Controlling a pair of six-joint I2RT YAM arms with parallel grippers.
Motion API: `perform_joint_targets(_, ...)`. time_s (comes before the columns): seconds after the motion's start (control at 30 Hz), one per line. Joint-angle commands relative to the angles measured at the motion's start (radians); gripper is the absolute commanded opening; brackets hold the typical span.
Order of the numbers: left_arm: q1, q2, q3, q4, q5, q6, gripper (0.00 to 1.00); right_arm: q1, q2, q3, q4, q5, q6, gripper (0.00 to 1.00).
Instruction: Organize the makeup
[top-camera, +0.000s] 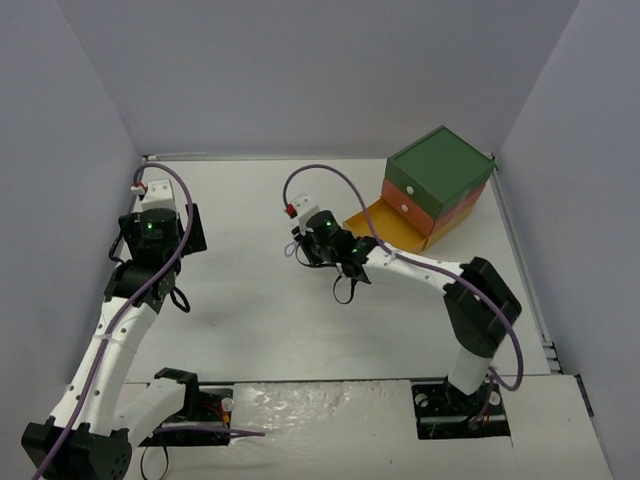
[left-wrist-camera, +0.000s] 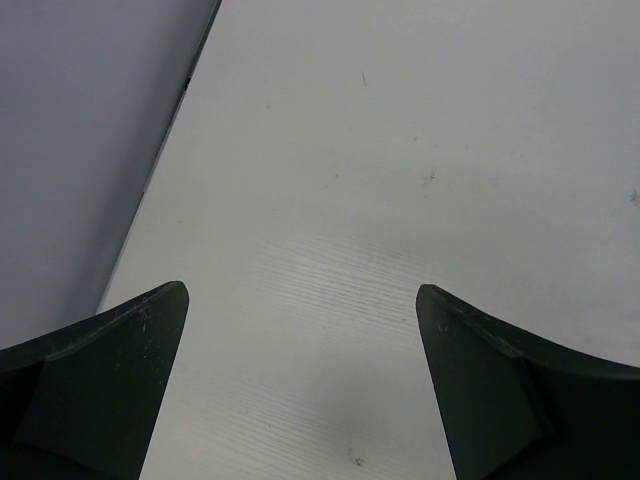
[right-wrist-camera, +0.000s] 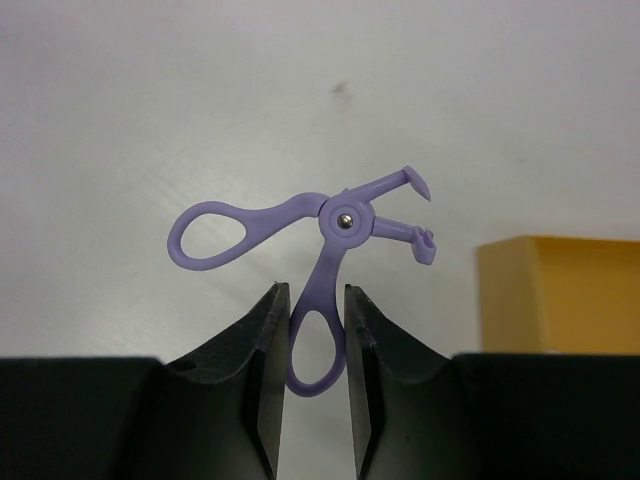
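The only makeup in view is a lilac scissor-like tool (right-wrist-camera: 330, 225), its two handle loops spread apart. My right gripper (right-wrist-camera: 311, 288) is shut on the lower loop, one finger pressing each side. The other loop sticks out to the left and the curved tips point right. From above, the right gripper (top-camera: 300, 247) sits over the middle of the table, and one lilac loop of the tool shows beside it there. My left gripper (left-wrist-camera: 300, 290) is open over bare table near the left wall, with nothing between its fingers.
A drawer chest (top-camera: 440, 168) with a green top and a red middle drawer stands at the back right. Its yellow bottom drawer (top-camera: 378, 222) is pulled out toward the right gripper and shows as a yellow edge (right-wrist-camera: 560, 295). Grey walls enclose the table.
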Motion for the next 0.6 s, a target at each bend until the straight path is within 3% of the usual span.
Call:
perform_joint_targets(0.0, 0.006, 0.003, 0.019, 0.051, 0.002, -0.012, 0.97, -0.123, -0.131, -0.053, -0.011, 0.096, -0.002, 0.01)
perform_joint_targets(0.2, 0.006, 0.006, 0.019, 0.050, 0.005, -0.014, 0.97, -0.309, -0.184, -0.125, -0.019, 0.065, 0.038, 0.01)
perform_joint_targets(0.47, 0.006, 0.010, 0.019, 0.050, 0.010, -0.014, 0.97, -0.423, -0.142, -0.149, -0.011, 0.072, 0.101, 0.02)
perform_joint_targets(0.53, 0.006, 0.009, 0.019, 0.050, 0.011, -0.014, 0.97, -0.436, -0.131, -0.149, -0.006, 0.070, 0.110, 0.07)
perform_joint_targets(0.57, 0.006, 0.010, 0.019, 0.050, 0.012, -0.014, 0.97, -0.439, -0.128, -0.146, -0.006, 0.067, 0.113, 0.14)
